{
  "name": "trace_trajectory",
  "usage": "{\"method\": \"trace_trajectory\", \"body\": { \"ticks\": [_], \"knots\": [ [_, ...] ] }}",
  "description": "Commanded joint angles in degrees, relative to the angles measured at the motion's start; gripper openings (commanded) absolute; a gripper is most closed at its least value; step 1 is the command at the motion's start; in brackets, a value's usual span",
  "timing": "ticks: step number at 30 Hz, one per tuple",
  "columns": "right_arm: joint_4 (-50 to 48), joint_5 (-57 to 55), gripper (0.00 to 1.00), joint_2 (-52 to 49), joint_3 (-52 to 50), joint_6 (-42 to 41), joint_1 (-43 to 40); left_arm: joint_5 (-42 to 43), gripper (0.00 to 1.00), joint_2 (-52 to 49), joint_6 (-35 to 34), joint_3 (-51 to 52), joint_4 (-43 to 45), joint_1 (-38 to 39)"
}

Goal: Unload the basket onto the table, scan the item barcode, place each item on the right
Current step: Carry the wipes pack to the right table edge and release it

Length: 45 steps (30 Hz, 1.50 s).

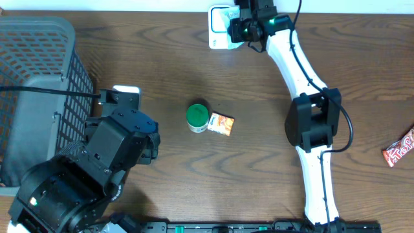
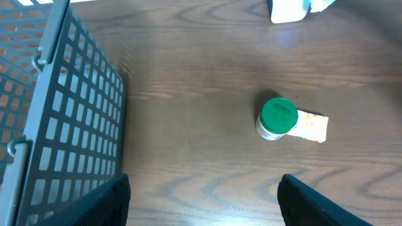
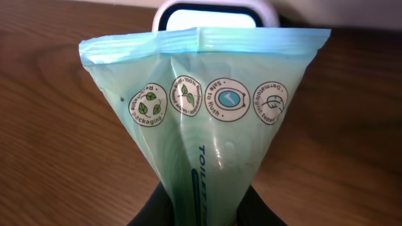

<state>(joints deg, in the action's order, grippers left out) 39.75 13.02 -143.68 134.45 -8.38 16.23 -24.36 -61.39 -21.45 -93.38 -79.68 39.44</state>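
Observation:
A pale green packet of toilet wipes (image 3: 207, 125) fills the right wrist view, pinched at its lower end between the dark fingers of my right gripper (image 3: 210, 213). Its sealed top edge points at the white scanner (image 3: 213, 11) just behind it. From overhead, the right gripper (image 1: 249, 29) sits at the table's far edge beside the scanner (image 1: 218, 32), and the packet is mostly hidden under it. My left gripper (image 2: 204, 201) is open above bare wood with nothing between its fingers. It hangs beside the basket (image 1: 39, 77) at the left.
A green-lidded jar (image 1: 197, 117) (image 2: 277, 117) stands mid-table, touching a small orange packet (image 1: 221, 124) (image 2: 312, 127). A red snack bar (image 1: 399, 149) lies at the right edge. The grey mesh basket (image 2: 56, 113) walls off the left side.

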Motion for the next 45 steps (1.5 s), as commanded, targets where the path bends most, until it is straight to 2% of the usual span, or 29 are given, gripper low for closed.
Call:
{"method": "trace_trajectory", "body": {
  "ticks": [1,8,10,18,22,26,32,39,45],
  "knots": [
    [-0.4,-0.9,0.08,-2.7,1.4,-0.4,1.8,-0.8,0.75,0.0,-0.7,-0.5,-0.2,-0.2],
    [1.4,-2.5,0.02,-4.2,1.7,-1.3,2.2,-0.8,0.75,0.0,-0.7,-0.5,-0.2,-0.2],
    [4.5,-4.1,0.02,-4.1,3.4,-2.3,2.0,-0.8,0.75,0.0,-0.7,-0.5,-0.2,-0.2],
    [32.6,-23.9,0.01,-4.1,19.9,-4.5,1.0,-0.8,0.75,0.0,-0.7,-0.5,-0.2,-0.2],
    [45.4,-26.9,0.01,-4.1,26.0,-5.1,-0.9,-0.8,0.75,0.0,-0.7,-0.5,-0.2,-0.2],
    [57.3,-31.2,0.01,-4.1,27.1,-7.4,-5.7,-0.8,0.75,0.0,-0.7,-0.5,-0.2,-0.2],
    [57.6,-34.1,0.01,-3.9,21.0,-7.9,-14.5,-0.8,0.75,0.0,-0.7,-0.5,-0.2,-0.2],
    [57.6,-34.3,0.03,-3.9,8.5,-7.8,-24.7,-0.8,0.75,0.0,-0.7,-0.5,-0.2,-0.2],
    [57.5,-44.7,0.03,-3.9,-2.9,-11.3,-32.8,-0.8,0.75,0.0,-0.7,-0.5,-0.2,-0.2]
  ]
}}
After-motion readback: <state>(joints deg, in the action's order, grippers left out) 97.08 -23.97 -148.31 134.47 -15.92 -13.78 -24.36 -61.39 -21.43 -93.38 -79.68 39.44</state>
